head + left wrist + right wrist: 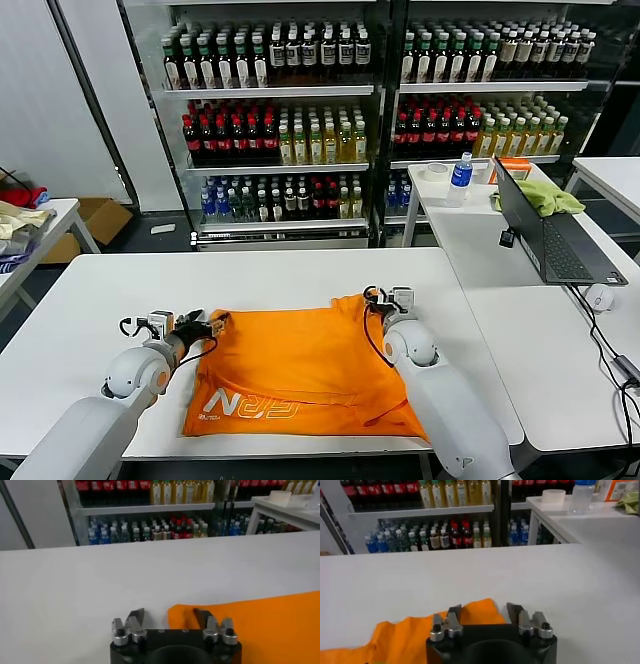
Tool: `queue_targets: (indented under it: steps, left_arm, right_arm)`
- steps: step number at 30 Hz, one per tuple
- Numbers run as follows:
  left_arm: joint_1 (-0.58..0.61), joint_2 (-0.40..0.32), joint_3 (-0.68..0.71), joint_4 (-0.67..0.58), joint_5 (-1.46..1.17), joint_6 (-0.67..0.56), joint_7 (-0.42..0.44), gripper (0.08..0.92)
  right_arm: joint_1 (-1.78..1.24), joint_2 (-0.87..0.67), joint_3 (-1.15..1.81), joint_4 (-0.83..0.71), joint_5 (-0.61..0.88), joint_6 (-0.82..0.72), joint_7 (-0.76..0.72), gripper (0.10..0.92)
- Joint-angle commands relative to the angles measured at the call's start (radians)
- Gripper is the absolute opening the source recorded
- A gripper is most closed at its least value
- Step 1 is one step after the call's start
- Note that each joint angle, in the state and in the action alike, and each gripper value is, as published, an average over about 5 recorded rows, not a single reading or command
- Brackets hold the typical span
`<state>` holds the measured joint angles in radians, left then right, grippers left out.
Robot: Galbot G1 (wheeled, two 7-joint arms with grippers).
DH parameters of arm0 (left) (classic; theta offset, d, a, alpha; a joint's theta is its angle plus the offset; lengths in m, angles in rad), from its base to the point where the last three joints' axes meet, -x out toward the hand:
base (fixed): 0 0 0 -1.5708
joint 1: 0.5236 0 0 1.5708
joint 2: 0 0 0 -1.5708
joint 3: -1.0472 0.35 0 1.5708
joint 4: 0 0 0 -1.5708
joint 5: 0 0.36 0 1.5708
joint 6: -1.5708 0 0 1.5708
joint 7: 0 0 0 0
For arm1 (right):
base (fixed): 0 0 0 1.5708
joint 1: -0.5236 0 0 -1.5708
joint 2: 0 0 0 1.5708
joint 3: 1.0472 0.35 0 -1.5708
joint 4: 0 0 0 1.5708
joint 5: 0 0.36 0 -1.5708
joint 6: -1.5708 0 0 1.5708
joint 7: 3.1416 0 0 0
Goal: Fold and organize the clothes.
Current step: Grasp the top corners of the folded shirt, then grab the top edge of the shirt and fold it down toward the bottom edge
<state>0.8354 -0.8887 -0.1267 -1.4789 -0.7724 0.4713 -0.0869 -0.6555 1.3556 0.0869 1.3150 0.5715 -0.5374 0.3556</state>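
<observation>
The clothes are one orange T-shirt (300,370) lying flat near the front of the white table (120,290), with white lettering (250,408) at its near left. My left gripper (207,324) sits low at the shirt's far left corner. In the left wrist view the left gripper (168,617) is open, and the orange corner (182,617) lies between the jaws beside one finger. My right gripper (385,300) is at the far right corner. In the right wrist view the right gripper (484,612) is open astride a raised orange fold (480,611).
Drink shelves (300,120) stand behind the table. A second table on the right carries a laptop (555,240), a mouse (598,297), a yellow-green cloth (545,195) and a bottle (460,180). A fabric pile (20,215) lies on a table at the far left.
</observation>
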Motion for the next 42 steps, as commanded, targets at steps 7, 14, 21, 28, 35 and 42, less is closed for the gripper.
queue_targets:
  steps: [7,14,21,28,35,42]
  left_arm:
    - [0.03,-0.012,-0.01,-0.011,0.004,-0.019,0.012,0.386]
    - [0.039,0.005,-0.025,-0.039,0.001,-0.033,0.029,0.186]
    - [0.095,0.022,-0.073,-0.11,-0.006,-0.073,0.044,0.08]
    - [0.225,0.056,-0.158,-0.236,-0.017,-0.094,0.048,0.08]
    - [0.347,0.078,-0.236,-0.337,-0.016,-0.098,0.054,0.08]
    - [0.419,0.066,-0.263,-0.391,-0.004,-0.104,0.048,0.08]
  right_arm:
    - [-0.016,-0.006,0.007,0.003,0.012,0.018,-0.028,0.299]
    - [-0.024,-0.024,0.025,0.08,0.056,0.038,-0.044,0.124]
    - [-0.093,-0.088,0.032,0.287,0.105,0.0,-0.007,0.111]
    - [-0.213,-0.157,0.067,0.468,0.113,-0.014,-0.002,0.111]
    - [-0.372,-0.178,0.118,0.576,0.094,-0.013,-0.012,0.111]
    - [-0.488,-0.205,0.133,0.652,0.013,0.011,-0.032,0.111]
